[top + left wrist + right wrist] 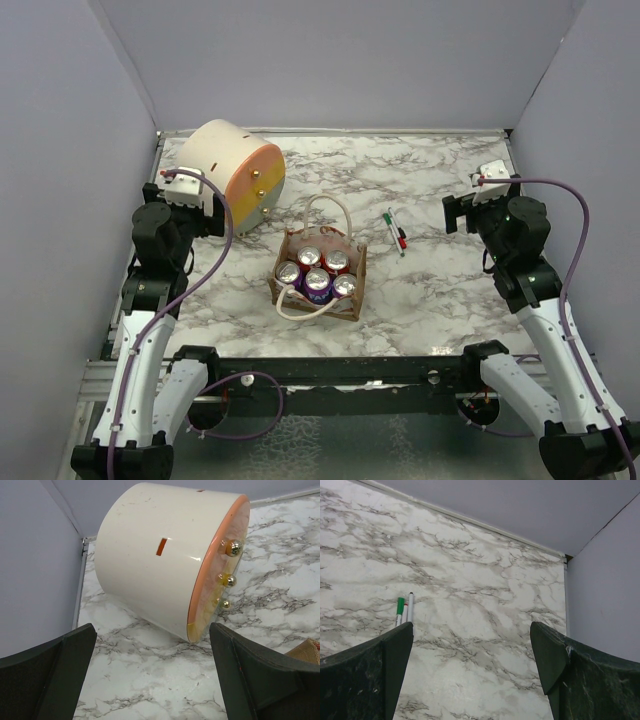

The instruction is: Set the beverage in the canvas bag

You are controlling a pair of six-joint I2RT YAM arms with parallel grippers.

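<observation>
The canvas bag [359, 278], a small tan-brown tote with two cream loop handles, stands at the middle of the table. Several beverage cans [317, 279] stand upright inside it, tops showing. One corner of the bag shows at the right edge of the left wrist view [306, 652]. My left gripper [212, 215] is open and empty, left of the bag and close to the cylinder; its jaws stand wide apart in its wrist view [152, 680]. My right gripper [460, 212] is open and empty, far right of the bag, over bare table [470, 675].
A large cream-and-orange cylinder [237, 175] lies on its side at the back left, just ahead of the left gripper [160, 555]. Green and red pens [397, 231] lie between the bag and the right gripper, also seen in the right wrist view [402, 609]. Grey walls enclose the table.
</observation>
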